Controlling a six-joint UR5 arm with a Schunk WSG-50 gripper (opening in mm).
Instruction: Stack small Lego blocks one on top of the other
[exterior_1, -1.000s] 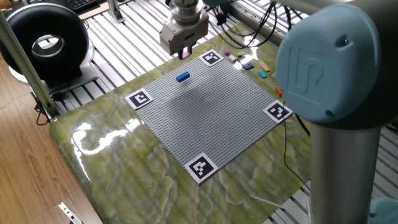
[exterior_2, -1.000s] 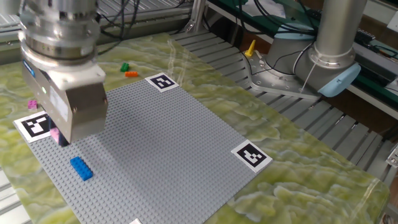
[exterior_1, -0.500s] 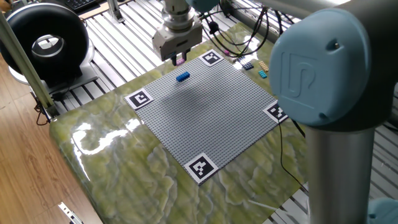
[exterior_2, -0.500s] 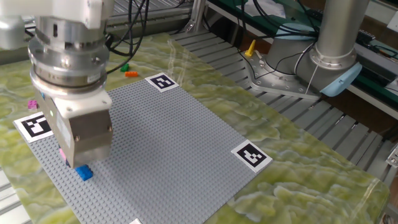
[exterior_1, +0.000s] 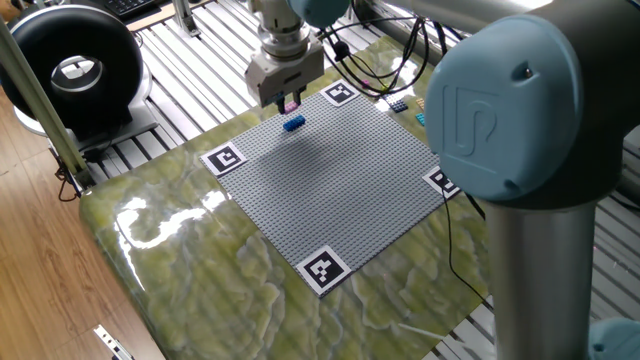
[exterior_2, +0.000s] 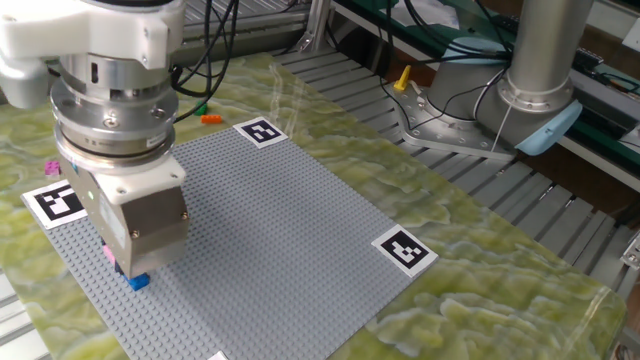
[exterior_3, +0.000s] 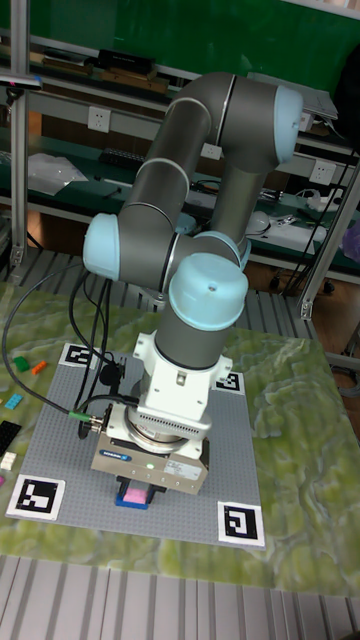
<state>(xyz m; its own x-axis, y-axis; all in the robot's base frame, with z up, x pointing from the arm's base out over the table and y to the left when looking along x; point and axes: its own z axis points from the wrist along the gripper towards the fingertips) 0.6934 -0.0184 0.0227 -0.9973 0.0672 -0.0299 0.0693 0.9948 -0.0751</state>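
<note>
blue brick (exterior_3: 131, 500): flat on baseplate | pink brick (exterior_3: 134, 492): apparently directly above it

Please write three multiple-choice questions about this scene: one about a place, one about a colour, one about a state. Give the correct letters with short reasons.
1. Where is the blue brick?
A. on the grey baseplate
B. on the metal slats
C. on the floor

2. What colour is the brick between the fingers of the gripper?
A. yellow
B. pink
C. green

3. How does the pink brick stand to the blue one?
A. far apart
B. directly above it
C. under it

Answers: 1 A, it lies on the studded plate; 2 B, pink shows between the fingers; 3 B, the tall view shows pink over blue.
</note>
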